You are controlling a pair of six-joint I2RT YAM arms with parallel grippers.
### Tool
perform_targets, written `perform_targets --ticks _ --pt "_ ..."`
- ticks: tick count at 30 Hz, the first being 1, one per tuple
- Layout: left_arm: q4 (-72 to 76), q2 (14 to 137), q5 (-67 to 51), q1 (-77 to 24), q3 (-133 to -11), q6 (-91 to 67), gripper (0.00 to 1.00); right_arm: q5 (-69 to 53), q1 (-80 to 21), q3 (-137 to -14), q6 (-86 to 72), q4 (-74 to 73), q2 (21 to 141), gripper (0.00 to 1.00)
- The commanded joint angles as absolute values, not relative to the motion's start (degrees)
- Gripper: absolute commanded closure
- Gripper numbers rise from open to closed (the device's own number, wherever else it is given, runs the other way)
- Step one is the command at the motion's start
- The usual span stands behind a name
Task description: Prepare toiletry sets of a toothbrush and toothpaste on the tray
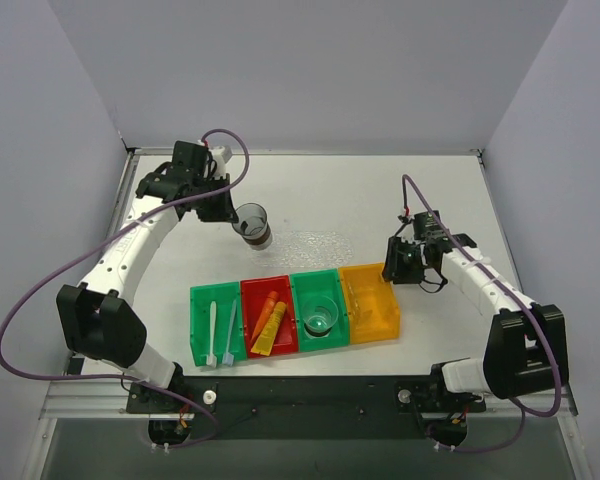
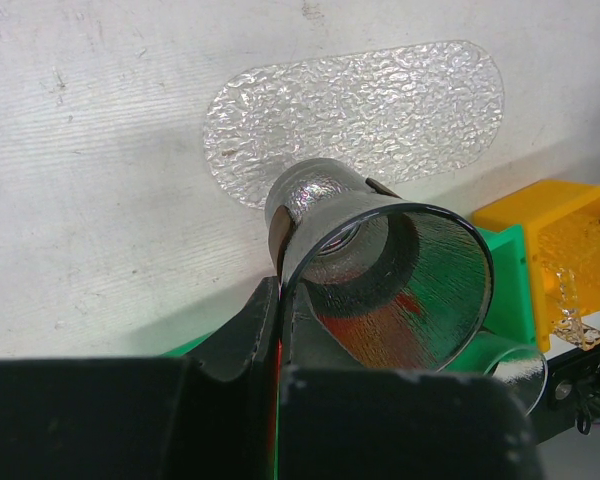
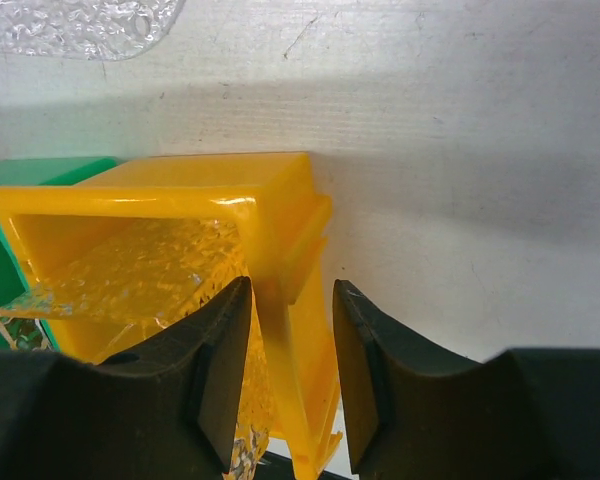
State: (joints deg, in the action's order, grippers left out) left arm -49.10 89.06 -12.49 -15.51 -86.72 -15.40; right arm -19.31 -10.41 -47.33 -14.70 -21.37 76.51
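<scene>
A white toothbrush [image 1: 212,328] and a pale blue toothbrush [image 1: 231,335] lie in the left green bin [image 1: 198,325]. An orange tube [image 1: 267,309] and a yellow-orange tube [image 1: 271,330] lie in the red bin [image 1: 248,300]. The bumpy transparent tray [image 1: 320,243] lies bare on the table behind the bins; it also shows in the left wrist view [image 2: 355,115] and the right wrist view [image 3: 70,25]. My left gripper [image 2: 280,290] is shut on the rim of a clear cup [image 2: 380,270], held above the table just left of the tray. My right gripper [image 3: 285,330] is open, its fingers astride the orange bin's right wall [image 3: 280,240].
A second clear cup [image 1: 320,318] stands in the right green bin [image 1: 302,290]. The orange bin [image 1: 385,318] holds another bumpy transparent sheet [image 3: 130,270]. The four bins stand in a row near the front edge. Grey walls close in left, right and back.
</scene>
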Motion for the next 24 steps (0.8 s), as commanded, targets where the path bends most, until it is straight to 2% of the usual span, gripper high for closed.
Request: perform_targets --ticks 1,6,11,20,24 --pt "-44.1 87.5 -15.8 -14.5 -87.8 -15.4 1.0 -20.9 -9.8 -46.8 -13.6 -19.5 78.2 0.66" --pt "-44.1 88.4 -16.0 -14.2 -88.5 -15.2 1.0 -20.7 -9.8 -46.7 -13.4 -19.4 78.7 0.74" --pt "-44.2 89.4 -16.4 -14.1 -89.6 -15.4 1.0 -20.9 -9.8 -45.4 -14.1 -20.0 78.0 0.88" --pt "-43.8 91.0 -17.3 -13.9 -90.4 -15.4 1.0 -18.4 -10.0 -43.1 -16.2 -23.2 72.3 0.99" --pt "-43.5 91.1 -17.6 -13.9 -90.4 -15.1 1.0 -17.8 -10.2 -41.5 -17.7 -24.2 69.3 1.0"
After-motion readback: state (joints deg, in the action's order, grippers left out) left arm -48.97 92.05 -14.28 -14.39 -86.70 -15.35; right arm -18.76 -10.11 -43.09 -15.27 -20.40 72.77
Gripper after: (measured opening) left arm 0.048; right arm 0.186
